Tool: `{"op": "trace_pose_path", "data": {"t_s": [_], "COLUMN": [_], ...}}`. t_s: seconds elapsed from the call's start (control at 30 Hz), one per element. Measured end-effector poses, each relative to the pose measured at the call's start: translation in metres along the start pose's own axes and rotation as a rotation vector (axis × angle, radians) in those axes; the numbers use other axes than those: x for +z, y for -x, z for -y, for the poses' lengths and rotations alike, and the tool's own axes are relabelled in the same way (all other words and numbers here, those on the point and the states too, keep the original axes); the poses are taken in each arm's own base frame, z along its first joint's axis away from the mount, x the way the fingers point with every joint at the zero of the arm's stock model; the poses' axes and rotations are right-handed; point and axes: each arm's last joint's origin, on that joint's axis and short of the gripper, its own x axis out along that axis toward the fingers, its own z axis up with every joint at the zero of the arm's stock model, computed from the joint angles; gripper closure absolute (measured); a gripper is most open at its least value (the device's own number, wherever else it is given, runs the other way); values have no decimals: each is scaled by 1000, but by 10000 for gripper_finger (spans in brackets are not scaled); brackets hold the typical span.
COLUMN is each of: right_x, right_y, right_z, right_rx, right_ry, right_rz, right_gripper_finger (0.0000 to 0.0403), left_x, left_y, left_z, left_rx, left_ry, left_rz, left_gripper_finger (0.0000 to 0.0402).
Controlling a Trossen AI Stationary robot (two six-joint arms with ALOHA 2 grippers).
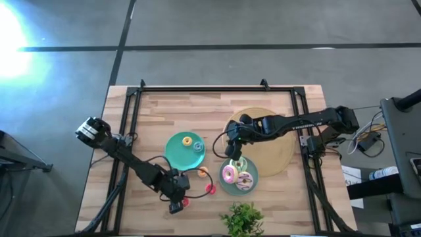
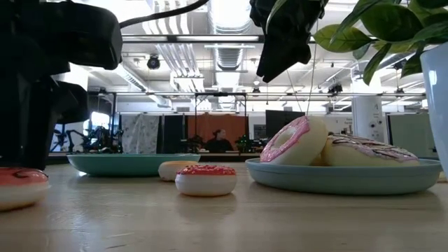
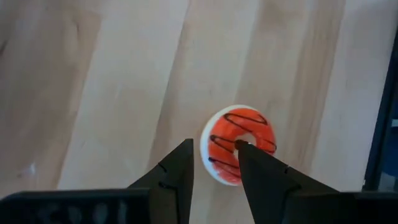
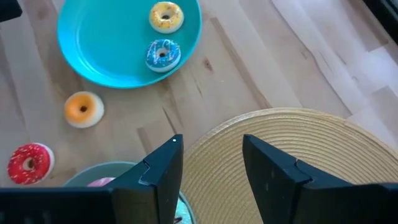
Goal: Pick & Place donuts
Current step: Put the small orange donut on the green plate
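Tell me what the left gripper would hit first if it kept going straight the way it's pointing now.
Most likely the red-orange donut with dark drizzle lying on the wooden table. The left gripper is open above it, one finger over the donut's hole, though the height is unclear.

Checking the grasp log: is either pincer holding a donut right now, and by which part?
Neither. The left pincer is open above the red-iced donut on the table, not gripping it. The right pincer is open and empty over the woven mat.
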Motion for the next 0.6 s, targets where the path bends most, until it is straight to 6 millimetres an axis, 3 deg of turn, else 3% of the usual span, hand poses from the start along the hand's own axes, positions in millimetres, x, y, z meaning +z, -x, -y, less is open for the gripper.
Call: {"op": "trace_pose_path", "data": {"t_s": [0.6], "right_x": [1], "right_y": [-1], "right_z": [3], "right_rx": [-30], "right_ry": [0], "right_rz": [12], "right_gripper_finger": [247], "left_x": [-2], "left_y": [-22], "left_z": [-1], "left_rx": [-8], "left_ry": [22], "left_rz": [-27], "left_gripper_finger": [306]}}
